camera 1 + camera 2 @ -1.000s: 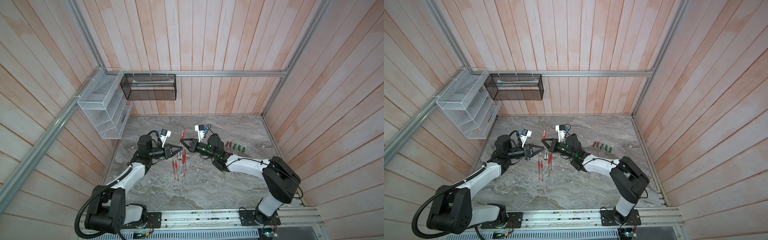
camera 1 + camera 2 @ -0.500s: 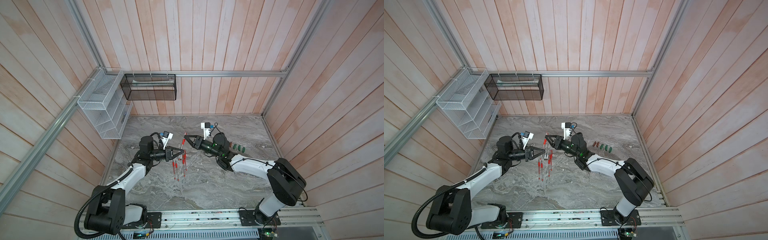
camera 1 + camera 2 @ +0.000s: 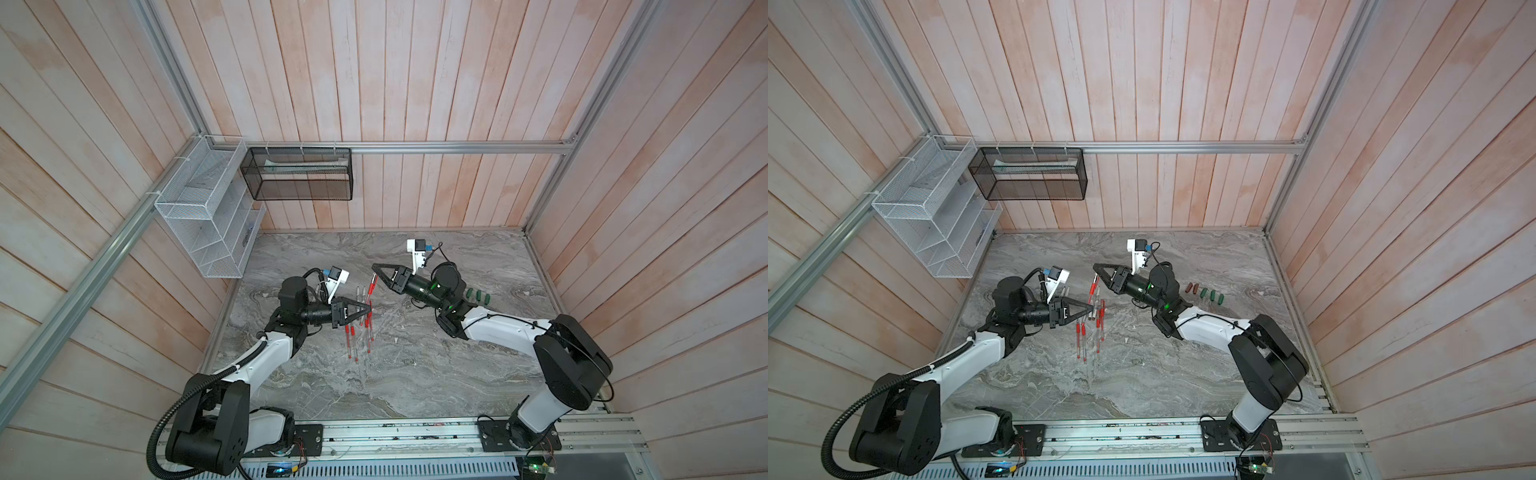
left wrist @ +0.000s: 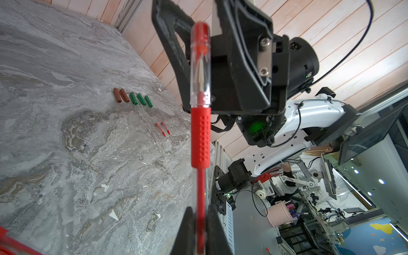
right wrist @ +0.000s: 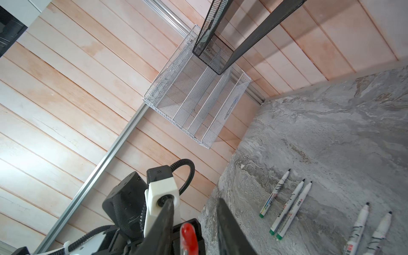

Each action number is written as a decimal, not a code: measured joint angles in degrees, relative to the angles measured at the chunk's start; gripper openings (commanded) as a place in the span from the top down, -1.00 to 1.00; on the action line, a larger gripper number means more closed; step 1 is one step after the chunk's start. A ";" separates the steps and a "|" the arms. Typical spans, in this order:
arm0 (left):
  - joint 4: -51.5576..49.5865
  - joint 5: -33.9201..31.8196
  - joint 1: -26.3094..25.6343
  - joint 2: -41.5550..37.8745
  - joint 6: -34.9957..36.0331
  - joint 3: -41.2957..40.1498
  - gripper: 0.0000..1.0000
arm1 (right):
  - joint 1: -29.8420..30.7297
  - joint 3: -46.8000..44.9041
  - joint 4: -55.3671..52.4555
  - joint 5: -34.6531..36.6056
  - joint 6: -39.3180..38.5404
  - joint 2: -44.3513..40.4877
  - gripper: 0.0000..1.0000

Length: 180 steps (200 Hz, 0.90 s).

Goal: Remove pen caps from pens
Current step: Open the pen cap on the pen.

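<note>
My left gripper [image 4: 199,212] [image 3: 369,309] is shut on the clear barrel of a red pen [image 4: 200,136] and holds it above the table, pointing at the right arm. The pen's clear, red-tipped pen cap [image 4: 199,66] [image 5: 188,234] is still on it. That cap end sits between the jaws of my right gripper [image 5: 195,199] [image 3: 375,270], which are open with a gap on each side. Loose brown pen caps [image 4: 120,95], green ones [image 4: 141,99] and slim red ones [image 4: 163,128] lie on the table. Uncapped white markers [image 5: 287,205] and more red pens [image 3: 353,340] lie below the grippers.
A white wire rack [image 3: 208,220] and a black mesh basket [image 3: 297,174] hang on the wall at the back left. Wooden walls close in the marble table [image 3: 415,374] on three sides. The loose caps [image 3: 1212,295] lie behind the right arm's wrist.
My right gripper was shut a second ago; its jaws have opened and it has drawn back a little toward the far wall. The left gripper kept hold of the pen and shifted slightly.
</note>
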 measured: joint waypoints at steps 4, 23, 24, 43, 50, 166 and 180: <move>0.17 0.00 0.00 0.00 -0.17 -0.04 1.00 | 0.07 0.00 0.07 -0.20 0.00 0.11 0.35; 1.25 -0.02 0.00 0.00 -1.18 -0.15 1.00 | 0.70 0.02 0.37 -1.16 -0.02 0.85 0.45; 1.27 -0.02 0.00 0.00 -1.20 -0.15 1.00 | 0.72 0.02 0.37 -1.18 -0.02 0.87 0.45; 1.09 -0.04 0.00 0.02 -2.01 -0.15 1.00 | 1.07 0.02 1.18 -1.92 0.68 1.90 0.72; 0.92 -0.13 0.02 0.02 -2.29 -0.15 1.00 | 1.09 0.04 1.57 -2.23 0.90 2.08 0.86; 3.17 -8.33 -2.25 -6.62 -2.05 -5.57 1.00 | -3.61 0.20 1.97 -14.95 5.55 2.12 1.00; 2.99 -9.44 -2.36 -7.98 -2.01 -5.99 1.00 | -3.80 0.02 2.80 -15.65 6.36 2.12 1.00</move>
